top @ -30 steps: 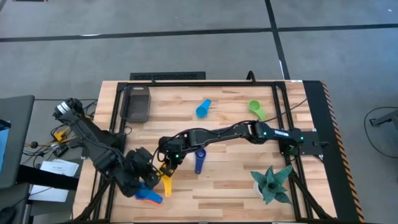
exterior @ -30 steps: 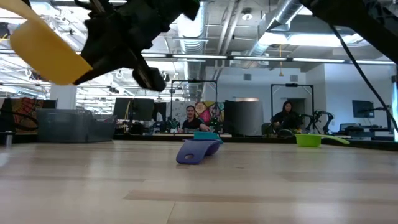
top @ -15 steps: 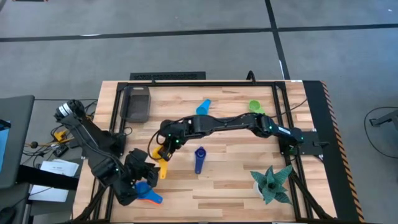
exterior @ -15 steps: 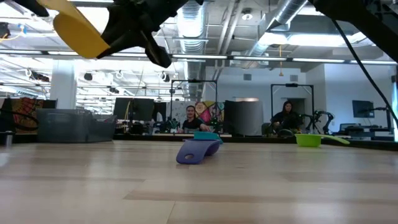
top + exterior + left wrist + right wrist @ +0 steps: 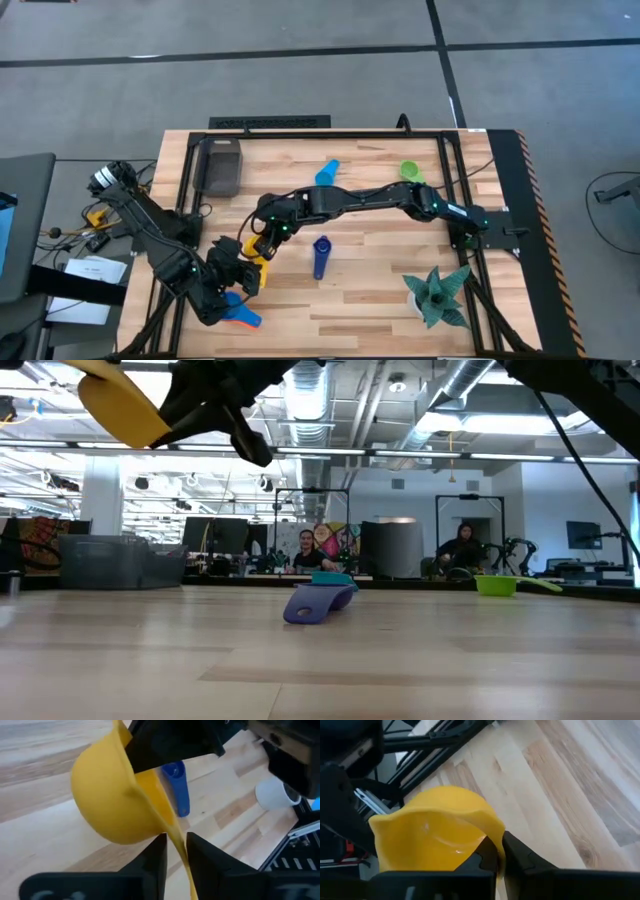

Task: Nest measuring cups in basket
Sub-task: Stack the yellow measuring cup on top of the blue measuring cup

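**High view.** The basket [image 5: 220, 165] stands at the bench's [image 5: 370, 225] 10 o'clock corner. Its inside shows only dark grey. The yellow cup [image 5: 258, 258] hangs over the bench at 5 o'clock from the basket, well apart from it. It sits between the right hand [image 5: 263, 243], at its 12 o'clock, and the left hand [image 5: 249, 273], at its 7 o'clock. A dark blue cup [image 5: 320, 256] lies at 3 o'clock from the yellow cup. A light blue cup [image 5: 327, 173] and a green cup [image 5: 410, 172] lie along the far edge. A blue cup [image 5: 232, 302] and an orange-red cup [image 5: 246, 320] lie partly under the left arm.

**Low view.** The yellow cup [image 5: 118, 405] is held high above the bench by a dark hand [image 5: 205, 400]. The basket [image 5: 120, 560] stands at 9 o'clock on the bench. The dark blue cup [image 5: 318, 603] lies on its side at the centre, and the green cup [image 5: 496, 585] lies at 3 o'clock.

**Left wrist view.** The left hand [image 5: 175, 852] is closing on the handle of the yellow cup [image 5: 110, 805], one finger on each side. The right hand [image 5: 172, 742] clamps the bowl's rim. The dark blue cup [image 5: 177, 787] lies beyond.

**Right wrist view.** The right hand [image 5: 497, 857] is pinched shut on the rim of the yellow cup [image 5: 432, 837].
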